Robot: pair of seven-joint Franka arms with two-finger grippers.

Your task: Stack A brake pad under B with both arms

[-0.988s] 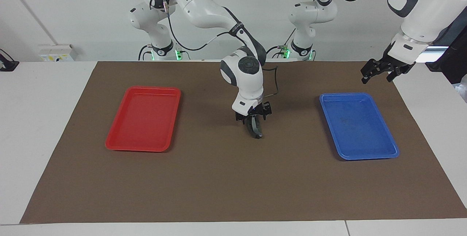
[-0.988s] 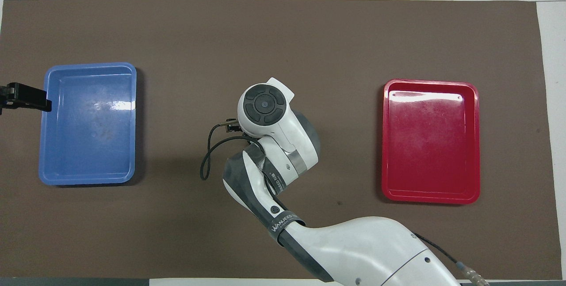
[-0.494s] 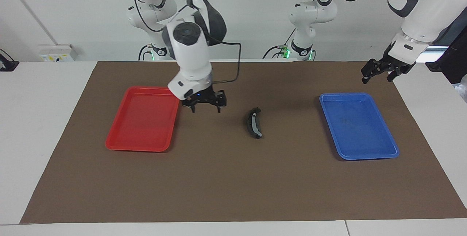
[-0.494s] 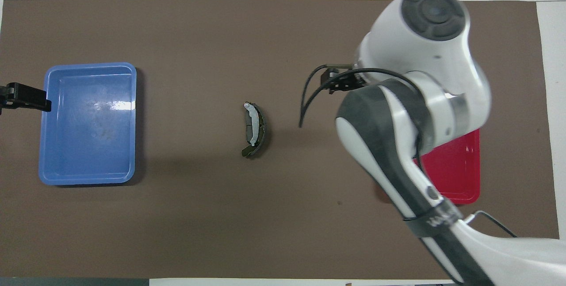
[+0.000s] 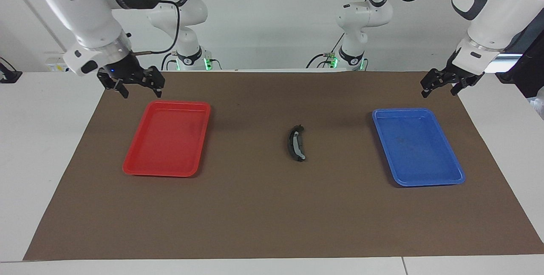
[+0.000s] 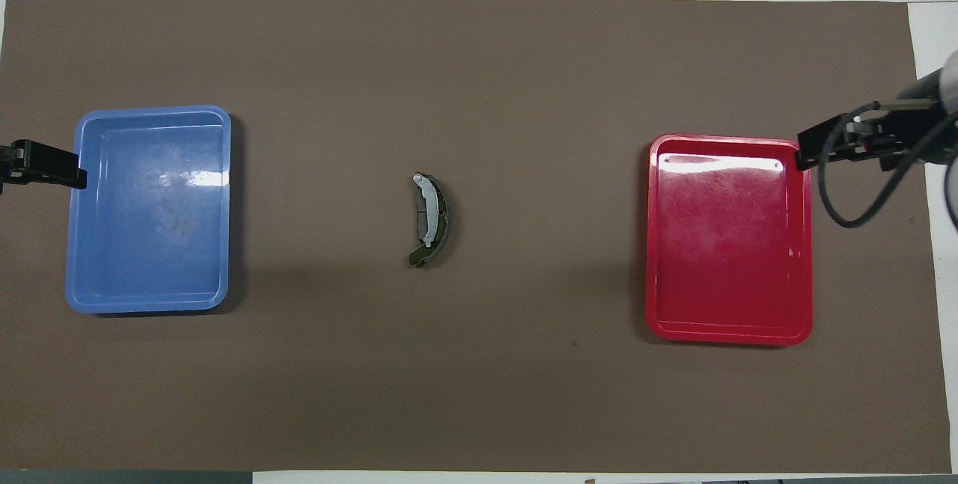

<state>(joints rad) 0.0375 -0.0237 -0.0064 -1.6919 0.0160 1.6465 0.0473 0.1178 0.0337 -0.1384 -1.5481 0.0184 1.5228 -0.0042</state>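
The long black crescent pad B (image 5: 297,143) with its grey strip lies flat at the middle of the brown mat, and also shows in the overhead view (image 6: 426,218). A darker edge (image 6: 444,216) shows along its side toward the right arm's end; the short grey pad A cannot be made out as a separate thing. My right gripper (image 5: 141,93) is open and empty, up in the air over the mat's edge next to the red tray; it also shows in the overhead view (image 6: 812,149). My left gripper (image 5: 438,92) (image 6: 45,166) is open and empty, waiting over the mat's edge by the blue tray.
An empty red tray (image 5: 178,103) (image 6: 726,138) lies toward the right arm's end of the mat. An empty blue tray (image 5: 401,110) (image 6: 150,110) lies toward the left arm's end. The brown mat (image 5: 272,215) covers most of the white table.
My right gripper let go of the pad at the mat's middle, rose and swung away past the red tray to the mat's edge. The pad stays put. The left arm has not moved.
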